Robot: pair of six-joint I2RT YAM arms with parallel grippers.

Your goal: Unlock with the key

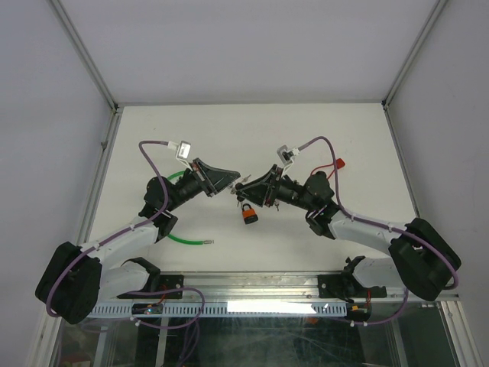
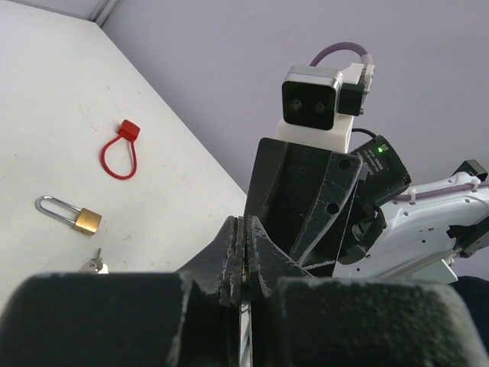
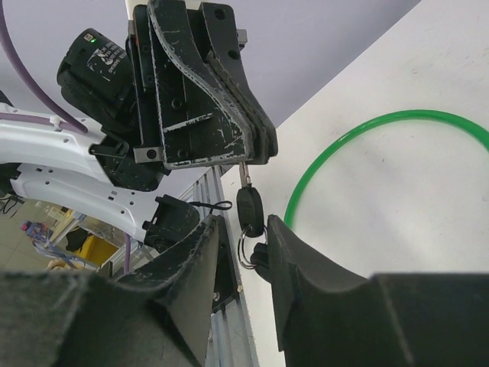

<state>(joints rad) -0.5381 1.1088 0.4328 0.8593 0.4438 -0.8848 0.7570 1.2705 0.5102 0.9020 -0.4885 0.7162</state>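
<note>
A white table (image 1: 252, 130) sits enclosed by plain pale grey walls (image 1: 229, 46).

No legible txt; motor label (image 3: 98, 55) too blurred.

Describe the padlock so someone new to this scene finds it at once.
On the white table, look just on the near side of where the left gripper and right gripper meet: the padlock lies there. It is the chunky orange-and-black block; the red loop and green cable nearby are thin cords.
</note>
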